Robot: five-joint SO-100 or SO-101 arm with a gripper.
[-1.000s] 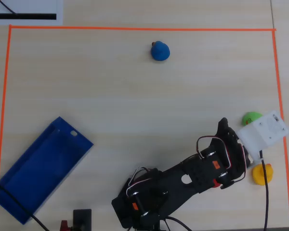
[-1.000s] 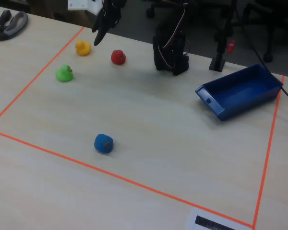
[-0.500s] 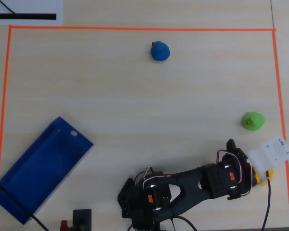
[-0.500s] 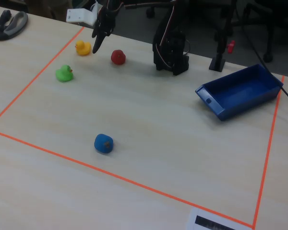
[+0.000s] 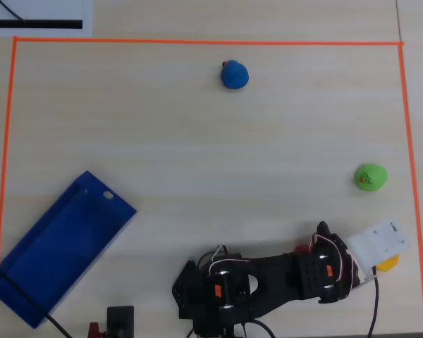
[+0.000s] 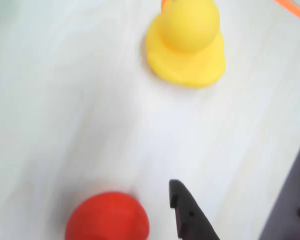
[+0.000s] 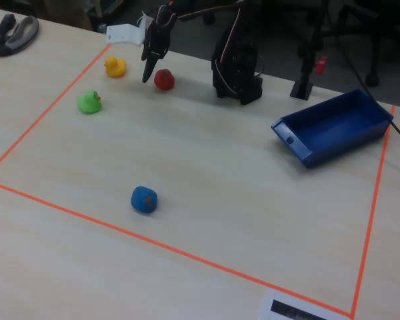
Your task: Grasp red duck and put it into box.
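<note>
hiding red duck (image 6: 108,218) overhead, claw (image 7: 147,75) beside

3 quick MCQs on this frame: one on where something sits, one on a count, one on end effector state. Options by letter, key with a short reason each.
1. In the fixed view, where is the red duck relative to the yellow duck?
A. To its right
B. To its left
C. Inside the box

2. How many toy ducks are on the table?
A. Two
B. Three
C. Four

3. What is the end effector doing?
A. Carrying the red duck over the box
B. Poised beside the red duck, holding nothing
C. Clamped on the green duck

Key:
1. A: red lies right of yellow, while the box stands empty far off.
2. C: red, yellow, green duck, blue duck.
3. B: the wrist view shows one finger next to the red duck on the table.
</note>
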